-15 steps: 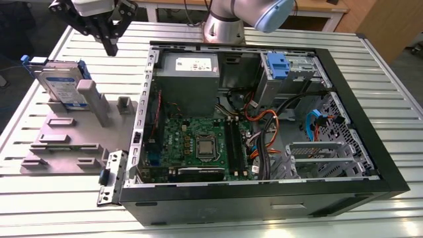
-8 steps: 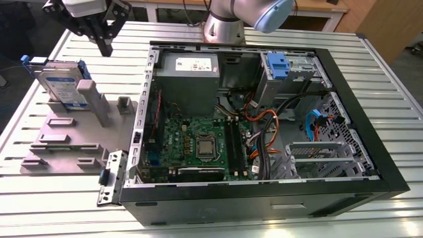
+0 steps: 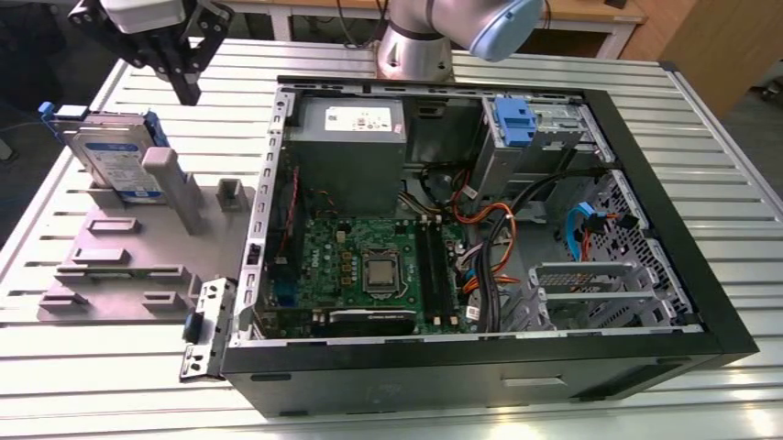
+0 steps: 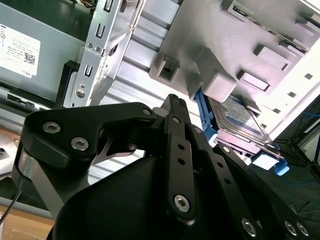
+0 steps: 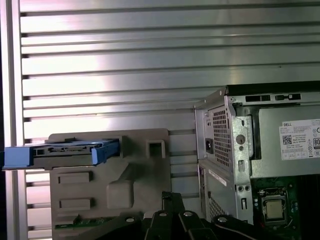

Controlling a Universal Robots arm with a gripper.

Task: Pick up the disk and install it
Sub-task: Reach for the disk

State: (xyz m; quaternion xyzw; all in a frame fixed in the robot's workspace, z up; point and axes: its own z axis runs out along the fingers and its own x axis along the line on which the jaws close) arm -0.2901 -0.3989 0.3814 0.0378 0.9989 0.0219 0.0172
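Observation:
The disk (image 3: 116,151) stands on edge in its blue carrier, slotted into a grey fixture (image 3: 123,261) on the exterior view's left, beside the open computer case (image 3: 490,229). My gripper (image 3: 187,90) hangs above the table behind the disk, apart from it. Its black fingers are drawn together to a point with nothing between them. In the second wrist view the fingertips (image 4: 172,100) point toward the disk (image 4: 237,117) on the fixture (image 4: 240,30). In the first wrist view the disk (image 5: 65,150) is seen edge-on above the fixture (image 5: 130,185), with the gripper (image 5: 169,196) low in the picture.
The case lies open on a slatted metal table (image 3: 685,119). Inside are a grey power-supply box (image 3: 348,137), a green motherboard (image 3: 367,266), cable bundles, a blue-fronted drive bay (image 3: 514,124) and a metal cage (image 3: 588,284). The arm's base (image 3: 416,46) stands behind the case.

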